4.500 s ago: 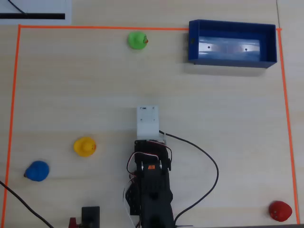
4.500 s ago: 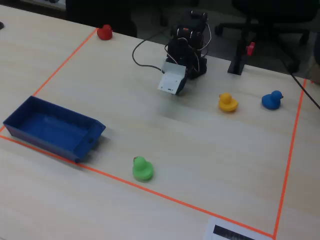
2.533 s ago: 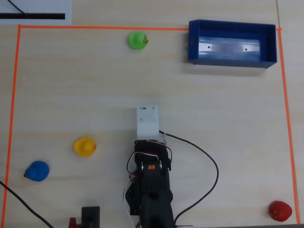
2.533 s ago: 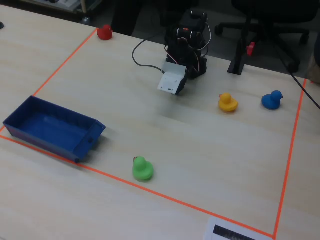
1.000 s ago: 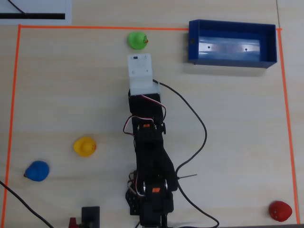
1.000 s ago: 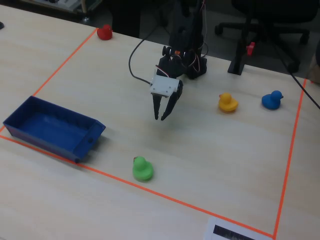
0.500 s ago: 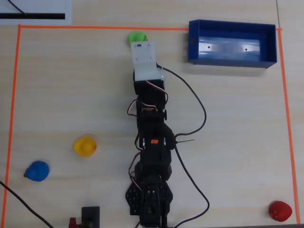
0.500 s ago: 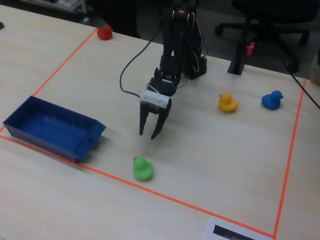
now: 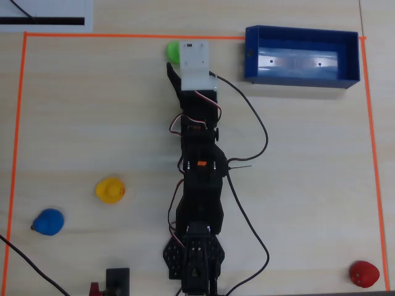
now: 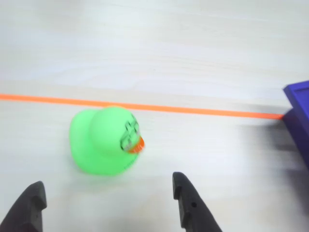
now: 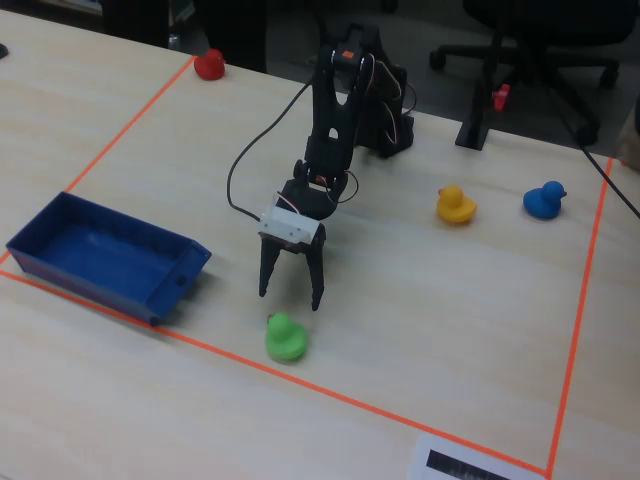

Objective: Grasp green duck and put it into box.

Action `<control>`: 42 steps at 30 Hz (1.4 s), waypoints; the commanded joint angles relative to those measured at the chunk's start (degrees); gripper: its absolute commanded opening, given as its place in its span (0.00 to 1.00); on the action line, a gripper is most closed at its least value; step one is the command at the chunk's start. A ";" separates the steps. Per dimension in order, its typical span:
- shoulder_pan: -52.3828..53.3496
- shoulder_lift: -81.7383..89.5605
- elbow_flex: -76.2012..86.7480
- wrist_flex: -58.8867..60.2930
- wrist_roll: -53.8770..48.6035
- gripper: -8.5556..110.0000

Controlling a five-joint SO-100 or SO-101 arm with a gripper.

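The green duck [image 10: 106,141] sits upright on the table just inside the orange tape line, beak to the right in the wrist view. It also shows in the fixed view [image 11: 285,337] and, partly hidden under the gripper's white motor, in the overhead view [image 9: 173,50]. My gripper [image 10: 108,193] is open and empty, its two black fingers wide apart just short of the duck; in the fixed view the gripper [image 11: 290,293] hangs above the table beside the duck. The dark blue box [image 9: 301,82] stands empty at the top right of the overhead view, and at the left of the fixed view [image 11: 150,290].
A yellow duck [image 9: 111,190], a blue duck [image 9: 48,222] and a red duck [image 9: 363,273] stand elsewhere inside the orange tape border [image 9: 17,148]. The arm's base and cables [image 9: 256,123] run down the table's middle. A box corner [image 10: 299,104] shows at the wrist view's right.
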 commanded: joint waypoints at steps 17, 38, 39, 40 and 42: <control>-1.93 -10.28 -15.82 -0.35 0.26 0.38; -1.85 -18.72 -25.93 2.55 0.00 0.36; -1.67 -18.72 -25.93 2.72 -0.18 0.35; -1.58 -18.72 -25.93 2.99 -0.88 0.34; -1.41 -18.63 -25.93 3.43 -1.76 0.30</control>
